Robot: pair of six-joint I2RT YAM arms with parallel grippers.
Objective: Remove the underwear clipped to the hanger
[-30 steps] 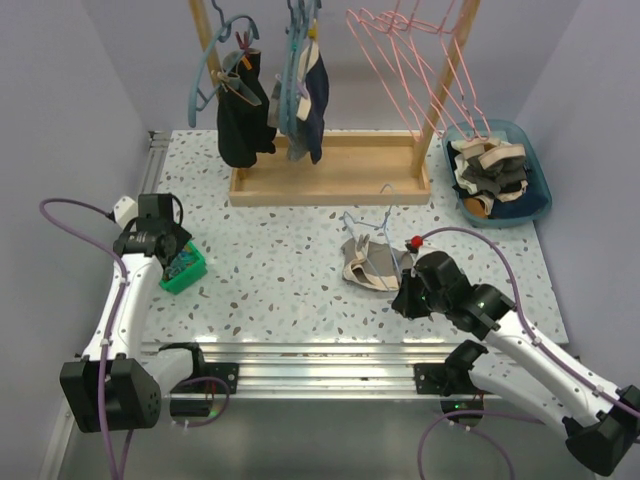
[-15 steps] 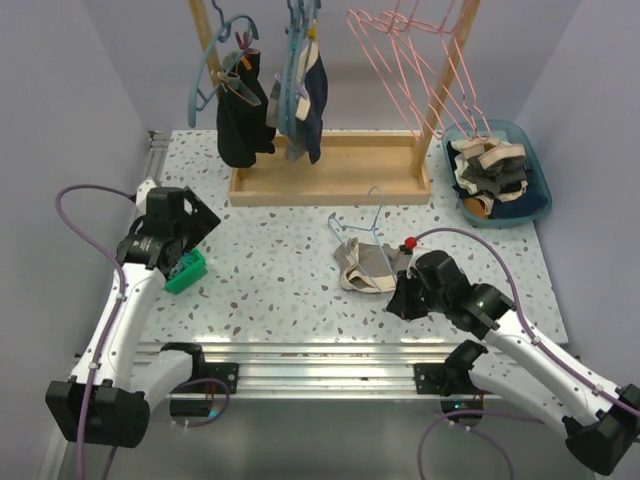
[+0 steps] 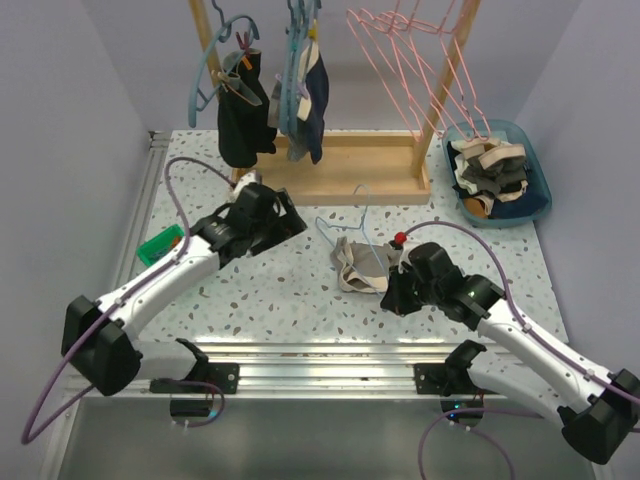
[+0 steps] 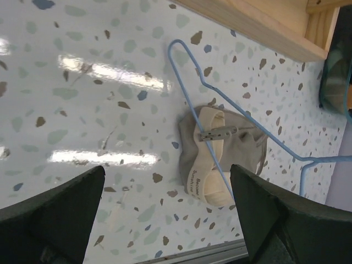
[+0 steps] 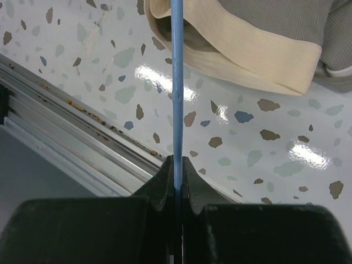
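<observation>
Beige-and-grey underwear [image 3: 362, 272] lies on the speckled table, held by a metal clip [image 4: 219, 133] to a thin blue wire hanger [image 3: 345, 228]. My right gripper [image 3: 397, 297] is shut on the hanger's wire [image 5: 176, 82] near the table's front edge, with the underwear [image 5: 258, 33] just beyond its tips [image 5: 177, 162]. My left gripper [image 3: 288, 224] hovers open left of the garment with nothing between its fingers [image 4: 168, 176]. From the left wrist, the underwear [image 4: 220, 159] and hanger [image 4: 264, 132] lie ahead, apart from both fingers.
At the back stands a wooden rack [image 3: 330, 182] with dark garments [image 3: 240, 120] and pink hangers [image 3: 420, 60]. A blue bin [image 3: 530, 205] of folded underwear sits back right. A green box [image 3: 160, 243] lies at the left. The metal rail [image 3: 300, 350] runs along the front edge.
My left arm has swung from the green box toward the table's middle and its gripper has opened wide. The hanger and underwear have shifted slightly left with the right gripper.
</observation>
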